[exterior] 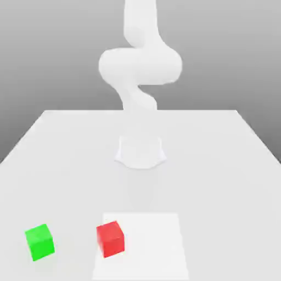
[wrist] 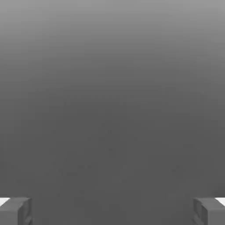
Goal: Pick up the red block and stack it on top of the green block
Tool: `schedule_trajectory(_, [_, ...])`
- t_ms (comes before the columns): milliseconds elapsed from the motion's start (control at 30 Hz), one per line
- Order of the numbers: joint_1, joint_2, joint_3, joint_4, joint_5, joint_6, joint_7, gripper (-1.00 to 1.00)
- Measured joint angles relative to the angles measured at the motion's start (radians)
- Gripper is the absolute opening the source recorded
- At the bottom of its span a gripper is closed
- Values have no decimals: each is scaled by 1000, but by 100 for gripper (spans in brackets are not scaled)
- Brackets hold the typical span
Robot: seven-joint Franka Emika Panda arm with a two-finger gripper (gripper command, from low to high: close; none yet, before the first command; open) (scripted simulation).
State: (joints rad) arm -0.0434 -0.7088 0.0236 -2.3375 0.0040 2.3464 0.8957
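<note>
1. Task obj. pos.: see solid red cube-shaped block point(exterior: 110, 240) in lower part of ext. view, a bit toward the exterior view's left from ctr. Note faces turned at an angle to table edges.
2. Support: find same block at the side edge of pale rectangular patch point(exterior: 148, 249), lower ctr. of frame; exact overlap w/ edge hard to tell.
3. Stack target: see bright green cube-shaped block point(exterior: 40, 242) at lower left of frame, on smooth white table point(exterior: 219, 181), well apart from red block and beside patch. Note similar size and angled faces.
4. Claw state: read gripper point(wrist: 112, 212) as wide, w/ dark grey fingertips point(wrist: 15, 212) spread far apart in hand view, and plain grey backdrop point(wrist: 112, 110) btw. them.
5. Arm config.: see glossy white robot arm point(exterior: 140, 66) at upper ctr. of frame, cut off by top edge, rising from white base point(exterior: 140, 153) near mid-frame, beyond both blocks.
6. Stack status: blocks separate, both low in frame.
</note>
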Motion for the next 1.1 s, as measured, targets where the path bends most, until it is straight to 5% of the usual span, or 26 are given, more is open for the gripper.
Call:
schedule_trajectory(500, [-210, 550, 106, -225, -27, 279, 612, 0])
schedule_trajectory(900, [-211, 984, 48, -298, -87, 564, 923, 0])
schedule_trajectory(933, [-206, 1005, 42, -295, -93, 581, 928, -100])
schedule_trajectory(1100, [-206, 1005, 42, -295, -94, 584, 929, -100])
